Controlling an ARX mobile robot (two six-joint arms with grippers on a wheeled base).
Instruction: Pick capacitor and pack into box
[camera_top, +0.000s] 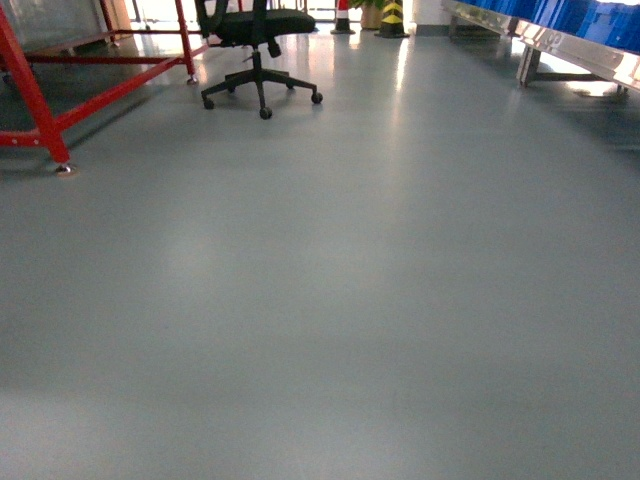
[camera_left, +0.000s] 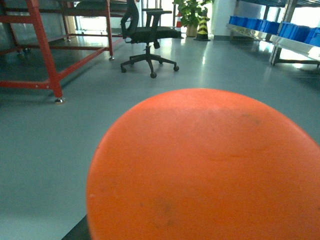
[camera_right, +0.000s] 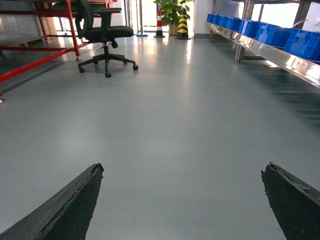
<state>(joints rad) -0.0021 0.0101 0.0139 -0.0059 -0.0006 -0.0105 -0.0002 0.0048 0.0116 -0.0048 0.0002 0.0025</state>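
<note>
The capacitor (camera_left: 205, 170) fills the lower part of my left wrist view as 1 broad orange dome, hanging above the floor right in front of that camera, so my left gripper is closed on it. The fingers themselves are hidden behind it; only 1 dark sliver (camera_left: 76, 231) shows under its left edge. It turns a smooth, faintly scuffed orange face toward the lens. I can read no writing on that face, and I cannot tell which way its long axis runs.

My right gripper (camera_right: 184, 167) stands wide, its 2 black fingers (camera_right: 75, 205) well apart with only bare ground between them.

The grey glossy floor (camera_top: 320, 300) spreads ahead of both jaws. Far ahead and to the left of them stands a red steel frame (camera_top: 40, 110). Far ahead on the right runs a metal shelf carrying blue bins (camera_right: 265, 37). Between those, left of centre, is a black office chair (camera_top: 255, 50) on castors. Beyond the chair are a potted plant (camera_left: 192, 12), a yellow-and-black striped bollard (camera_right: 183, 22) and a red-and-white cone (camera_right: 159, 22) just beside it.
</note>
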